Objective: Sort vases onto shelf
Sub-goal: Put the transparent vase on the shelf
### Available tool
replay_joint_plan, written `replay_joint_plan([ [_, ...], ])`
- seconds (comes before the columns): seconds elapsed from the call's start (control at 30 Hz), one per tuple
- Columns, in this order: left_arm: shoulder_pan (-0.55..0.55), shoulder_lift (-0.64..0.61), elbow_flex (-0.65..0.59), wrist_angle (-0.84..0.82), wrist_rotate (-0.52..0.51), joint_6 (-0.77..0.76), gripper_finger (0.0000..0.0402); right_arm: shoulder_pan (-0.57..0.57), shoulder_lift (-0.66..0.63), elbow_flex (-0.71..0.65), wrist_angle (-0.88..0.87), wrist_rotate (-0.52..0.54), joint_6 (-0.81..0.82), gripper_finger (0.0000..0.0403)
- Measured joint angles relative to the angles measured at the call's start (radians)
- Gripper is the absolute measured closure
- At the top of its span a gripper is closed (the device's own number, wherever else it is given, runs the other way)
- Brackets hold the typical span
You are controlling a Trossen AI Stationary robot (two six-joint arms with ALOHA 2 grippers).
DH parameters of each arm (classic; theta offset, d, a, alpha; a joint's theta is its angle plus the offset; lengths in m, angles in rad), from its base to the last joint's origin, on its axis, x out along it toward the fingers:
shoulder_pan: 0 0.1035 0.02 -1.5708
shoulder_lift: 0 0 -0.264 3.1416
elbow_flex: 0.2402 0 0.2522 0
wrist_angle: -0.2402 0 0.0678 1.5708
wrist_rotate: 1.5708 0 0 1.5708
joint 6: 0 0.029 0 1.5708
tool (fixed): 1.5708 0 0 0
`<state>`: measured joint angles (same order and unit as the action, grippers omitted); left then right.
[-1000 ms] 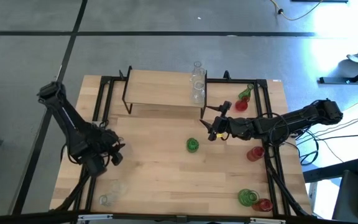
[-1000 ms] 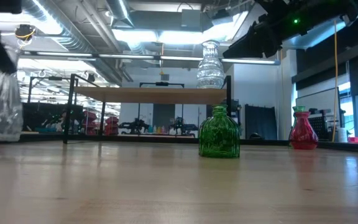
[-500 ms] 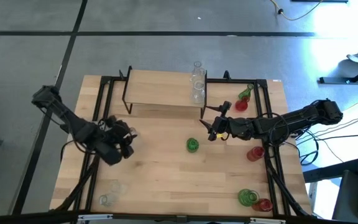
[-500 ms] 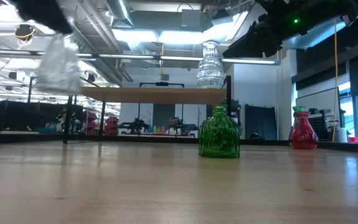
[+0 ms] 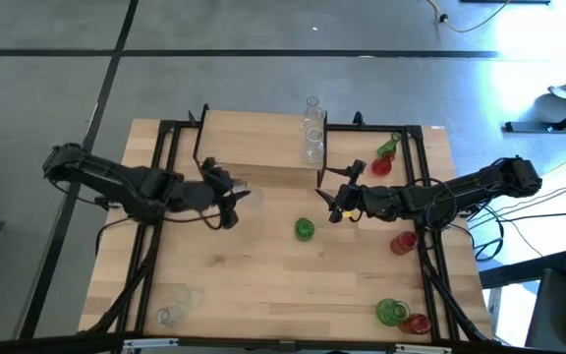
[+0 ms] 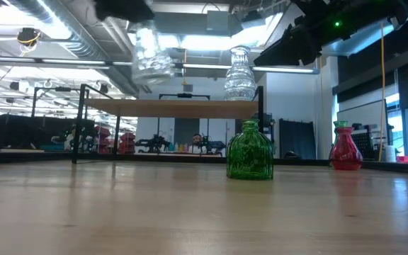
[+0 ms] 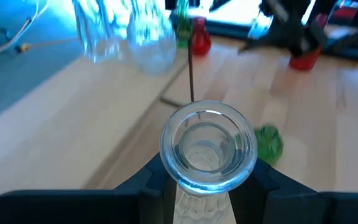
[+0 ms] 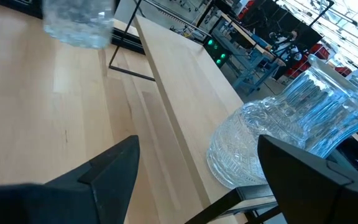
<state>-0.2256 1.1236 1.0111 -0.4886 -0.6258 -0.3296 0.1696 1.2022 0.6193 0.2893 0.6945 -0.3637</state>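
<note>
Left end effector [image 5: 232, 202]: your left arm reaches in over the light-wood counter [image 5: 263, 285], just in front of the shelf's front edge. Its fingers are clamped on the small clear glass vase with a bulbous body [image 7: 208, 147], which you can look straight down into in the left wrist view.
Carried vase: off the counter, up in the air (the low view shows it [image 6: 152, 57] above the height of the shelf board).
Shelf: the low light-wood board on thin black metal legs [image 5: 254, 147] stands at the far side of the counter.
On the shelf: a clear cut-glass vase with a narrow neck [image 5: 312, 138] stands at the board's right end; the right wrist view shows it [image 8: 272, 143] close ahead.
Right end effector [image 5: 339, 206]: hangs just in front of the shelf's right end with its fingers spread apart and nothing between them.
Green vase: a squat green ribbed glass vase [image 5: 305, 229] stands on the counter between the two end effectors, nearer the right one.
Right edge: red and green glass vases [image 5: 386, 157] near the far corner, another red vase [image 5: 403, 242] at the middle, and a green and red pair [image 5: 401, 316] at the near corner.
Near left corner: two clear glass vases [image 5: 177, 303] on the counter.
</note>
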Motion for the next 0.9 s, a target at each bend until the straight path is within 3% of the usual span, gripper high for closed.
replay_joint_plan([
  [0.33,0.190,0.000,0.000,0.233,0.146,0.261,0.0303,0.000,0.000,0.000,0.000,0.000,0.000,0.0087],
  [0.7,0.429,0.000,0.006,0.269,0.303,0.314,0.0303,0.000,0.000,0.000,0.000,0.000,0.000,0.0087],
  [0.9,0.492,0.035,0.077,0.243,0.336,0.313,0.0303,0.000,0.000,0.000,0.000,0.000,-0.001,0.0087],
])
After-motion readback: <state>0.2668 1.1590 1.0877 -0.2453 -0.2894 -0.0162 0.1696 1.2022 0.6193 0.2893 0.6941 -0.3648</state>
